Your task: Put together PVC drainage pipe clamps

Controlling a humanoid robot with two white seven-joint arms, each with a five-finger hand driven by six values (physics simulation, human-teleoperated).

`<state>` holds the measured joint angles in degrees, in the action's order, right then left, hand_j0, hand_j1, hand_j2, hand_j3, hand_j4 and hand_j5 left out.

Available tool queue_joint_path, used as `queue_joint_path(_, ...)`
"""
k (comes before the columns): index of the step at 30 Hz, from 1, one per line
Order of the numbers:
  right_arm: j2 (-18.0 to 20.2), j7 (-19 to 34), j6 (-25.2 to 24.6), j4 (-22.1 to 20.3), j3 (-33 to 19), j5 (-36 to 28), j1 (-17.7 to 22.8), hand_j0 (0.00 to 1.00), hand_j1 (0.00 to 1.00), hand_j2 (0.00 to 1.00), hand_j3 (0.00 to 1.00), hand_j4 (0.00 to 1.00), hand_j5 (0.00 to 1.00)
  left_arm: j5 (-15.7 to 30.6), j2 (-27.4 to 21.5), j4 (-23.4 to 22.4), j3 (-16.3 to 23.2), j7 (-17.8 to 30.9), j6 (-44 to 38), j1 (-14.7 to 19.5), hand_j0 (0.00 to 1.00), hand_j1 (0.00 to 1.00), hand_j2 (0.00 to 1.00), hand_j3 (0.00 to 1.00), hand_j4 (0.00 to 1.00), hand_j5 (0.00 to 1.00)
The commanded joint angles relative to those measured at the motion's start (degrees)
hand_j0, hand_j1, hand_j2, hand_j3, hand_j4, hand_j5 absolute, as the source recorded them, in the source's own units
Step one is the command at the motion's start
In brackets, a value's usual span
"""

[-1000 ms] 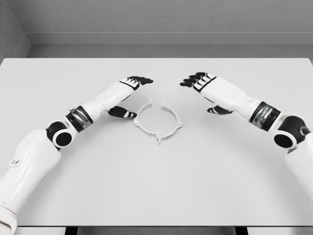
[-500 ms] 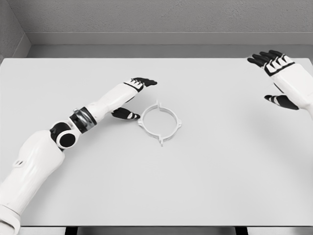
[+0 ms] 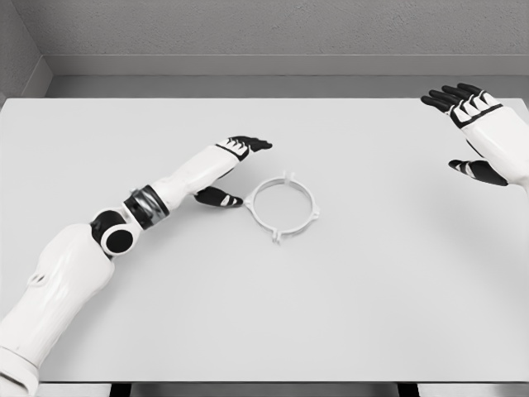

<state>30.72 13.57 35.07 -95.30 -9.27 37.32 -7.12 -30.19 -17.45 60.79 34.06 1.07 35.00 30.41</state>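
A white ring-shaped PVC pipe clamp (image 3: 284, 207) with small tabs around its rim lies flat near the middle of the white table (image 3: 264, 314). My left hand (image 3: 234, 169) sits just left of the ring, fingers spread and holding nothing, its thumb (image 3: 220, 198) close to the ring's left edge. Far off at the right edge, my right hand (image 3: 468, 132) hovers open, well apart from the clamp.
The table's back edge faces a grey wall (image 3: 264, 33). The left forearm (image 3: 157, 198) stretches diagonally across the table's left half.
The ring has closed up and slid right. My left hand followed it rightward. The right hand swung away from the ring to the far right edge a second ago and has stayed there.
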Motion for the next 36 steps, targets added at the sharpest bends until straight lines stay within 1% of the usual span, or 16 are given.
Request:
queue_joint_path(1, 0.0, 0.0, -0.1, -0.1, 0.1, -0.4, 0.0, 1.00, 1.00, 1.00, 1.00, 1.00, 1.00, 0.5, -0.4, 0.1, -0.4, 0.0, 0.0, 0.0, 1.00, 1.00, 1.00, 1.00, 1.00, 1.00)
queue_joint_path(6, 0.0, 0.0, -0.1, -0.2, 0.2, -1.2, 0.4, 1.00, 1.00, 1.00, 1.00, 1.00, 1.00, 0.7, -0.6, 0.8, -0.6, 0.0, 0.0, -0.1, 1.00, 1.00, 1.00, 1.00, 1.00, 1.00)
queue_joint_path(7, 0.1, 0.1, -0.1, -0.1, 1.1, -1.2, 0.3, 1.00, 1.00, 1.00, 1.00, 1.00, 1.00, 0.8, -0.7, 0.9, -0.6, 0.0, 0.0, -0.1, 1.00, 1.00, 1.00, 1.00, 1.00, 1.00)
queue_joint_path(9, 0.2, 0.2, -0.1, 0.1, 6.4, -0.6, -0.5, 1.00, 1.00, 1.00, 1.00, 1.00, 1.00, 1.2, -0.8, 1.0, -0.6, -0.1, 0.0, 0.2, 1.00, 1.00, 1.00, 1.00, 1.00, 1.00)
queue_joint_path(11, 0.1, 1.4, -0.1, 0.1, 15.5, 0.1, -4.5, 1.00, 1.00, 1.00, 1.00, 1.00, 1.00, 1.2, -1.2, 1.0, -0.7, 0.0, 0.0, 0.1, 1.00, 1.00, 1.00, 1.00, 1.00, 1.00)
queue_joint_path(12, 0.0, 1.4, -0.1, 0.3, 18.9, 0.1, -5.5, 1.00, 1.00, 1.00, 1.00, 1.00, 1.00, 1.0, -1.2, 0.9, -0.6, 0.0, 0.0, 0.1, 1.00, 1.00, 1.00, 1.00, 1.00, 1.00)
queue_joint_path(14, 0.0, 1.4, -1.3, 0.6, 22.4, 0.1, -6.1, 1.00, 1.00, 1.00, 1.00, 1.00, 1.00, 0.7, -1.1, 0.7, -0.5, -0.1, 0.0, 0.3, 1.00, 1.00, 1.00, 1.00, 1.00, 1.00)
queue_joint_path(16, -0.5, 1.4, -1.4, 4.0, 25.7, 0.2, -8.0, 1.00, 1.00, 1.00, 1.00, 1.00, 1.00, 0.7, -1.1, 0.5, -0.5, -0.1, 0.0, 0.4, 1.00, 1.00, 1.00, 1.00, 1.00, 1.00)
queue_joint_path(18, -1.5, 1.6, -1.6, 5.1, 26.5, 0.1, -8.8, 1.00, 1.00, 1.00, 1.00, 1.00, 1.00, 0.9, -1.2, 0.3, -0.7, -0.1, 0.0, 0.6, 1.00, 1.00, 1.00, 1.00, 1.00, 1.00)
queue_joint_path(20, -3.0, 1.6, -2.0, 6.5, 26.7, 0.2, -9.2, 1.00, 1.00, 1.00, 1.00, 1.00, 1.00, 1.3, -2.8, 0.3, -0.7, -0.1, 0.0, 0.7, 1.00, 1.00, 1.00, 1.00, 1.00, 1.00)
queue_joint_path(22, -4.2, 1.7, -2.2, 8.1, 27.6, 0.7, -10.0, 1.00, 1.00, 1.00, 1.00, 1.00, 1.00, 1.2, -2.9, 0.1, -0.8, -0.1, 0.0, 1.1, 1.00, 1.00, 1.00, 1.00, 1.00, 1.00)
queue_joint_path(24, -5.1, 1.6, -2.3, 10.0, 29.1, 0.7, -11.2, 1.00, 1.00, 1.00, 1.00, 1.00, 1.00, 1.2, -4.1, -1.4, -2.9, -0.1, 0.0, 1.8, 1.00, 1.00, 1.00, 1.00, 1.00, 1.00)
queue_joint_path(26, -5.3, 1.6, -2.3, 10.6, 29.7, 0.7, -11.4, 1.00, 1.00, 1.00, 1.00, 1.00, 1.00, 1.3, -5.1, -1.4, -3.3, -0.1, 0.0, 2.0, 1.00, 1.00, 1.00, 1.00, 1.00, 1.00)
queue_joint_path(30, -5.8, 1.6, -2.7, 11.5, 30.0, 0.7, -11.7, 1.00, 1.00, 1.00, 1.00, 1.00, 1.00, 1.3, -5.1, -1.4, -3.3, -0.1, 0.0, 2.2, 1.00, 1.00, 1.00, 1.00, 1.00, 1.00)
queue_joint_path(33, -6.6, 1.6, -2.7, 13.5, 31.2, 0.7, -12.7, 1.00, 1.00, 1.00, 1.00, 1.00, 1.00, 1.2, -5.1, -1.5, -3.3, -0.1, 0.0, 2.2, 1.00, 1.00, 1.00, 1.00, 1.00, 1.00)
queue_joint_path(36, -6.9, 1.6, -2.7, 13.6, 31.2, 0.7, -12.9, 1.00, 1.00, 1.00, 1.00, 1.00, 1.00, 1.3, -5.1, -1.6, -3.3, -0.1, 0.0, 2.4, 1.00, 1.00, 1.00, 1.00, 1.00, 1.00)
